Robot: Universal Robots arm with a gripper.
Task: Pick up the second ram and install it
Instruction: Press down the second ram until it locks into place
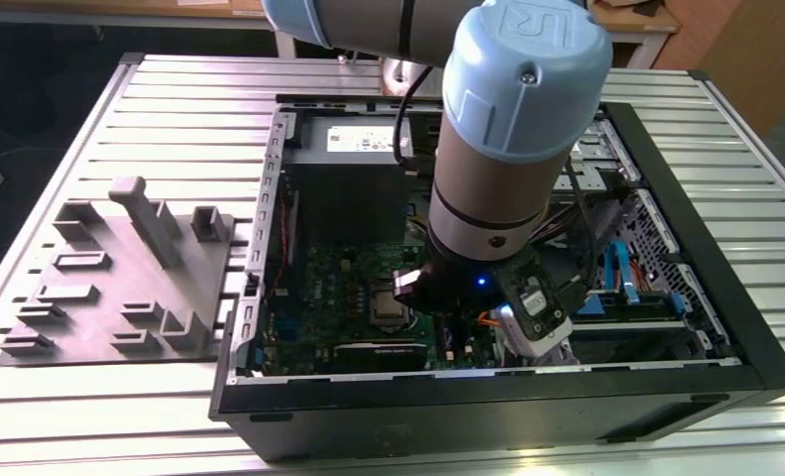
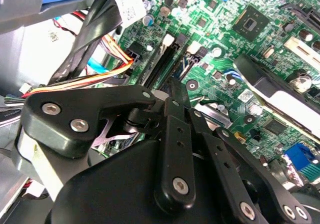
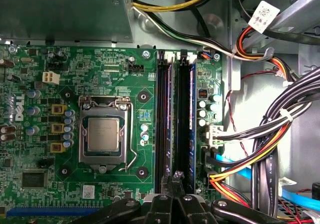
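Second ram first, since that's the tricky bit; going by the exterior view, the arm (image 1: 511,149) is plunged deep into the open computer case (image 1: 749,337) on the bench (image 1: 168,99), and the grey holder (image 1: 128,268), well off to the side of the pincer, carries no card that I can spot.

Second wrist view: pincer (image 2: 172,92) has its fingers (image 2: 176,134) drawn together, tips right over the green board (image 2: 220,29), close to the long black slots (image 2: 162,59); can't make out any card pinched between them.

First wrist view: same story, pincer (image 3: 176,176) closed to a point just above the near end of the two slots (image 3: 185,124); a dark purplish strip (image 3: 162,124) runs along one slot straight ahead of the tips, and my guess is that's the ram sitting in place, though whether it's the second one I can't tell.

So I'd call this the install stage; next move needs a straight, even press so both ends seat and the clips latch.
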